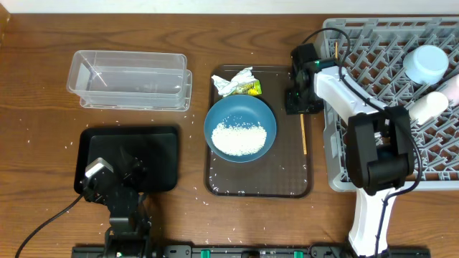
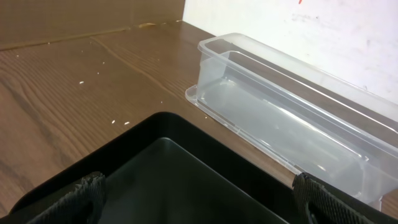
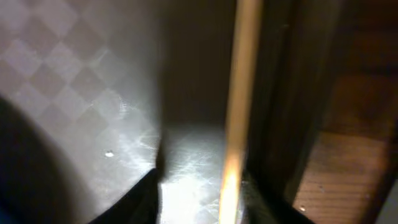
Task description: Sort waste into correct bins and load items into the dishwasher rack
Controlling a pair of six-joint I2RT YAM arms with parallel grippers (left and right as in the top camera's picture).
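Observation:
The dark blue bowl (image 1: 239, 127) holds a heap of white rice (image 1: 239, 137) and sits on the brown serving tray (image 1: 258, 188). The crumpled yellow-green wrapper (image 1: 241, 84) lies behind the bowl. One chopstick lies along the tray's right edge. My right gripper (image 1: 301, 100) is low over its far end; in the right wrist view its open fingers (image 3: 202, 199) straddle a chopstick (image 3: 239, 106) that lies close to the right finger. My left gripper (image 2: 202, 205) is open and empty over the black tray (image 1: 161, 143). The clear tub (image 1: 129, 79) is empty.
The grey dishwasher rack (image 1: 344, 154) stands at the right and holds the light blue bowl (image 1: 428, 63), the pink cup (image 1: 452, 86) and the white cup (image 1: 428, 106). Loose rice grains dot the wooden table (image 1: 43, 93). The clear tub (image 2: 280, 118) lies just beyond the black tray (image 2: 180, 168).

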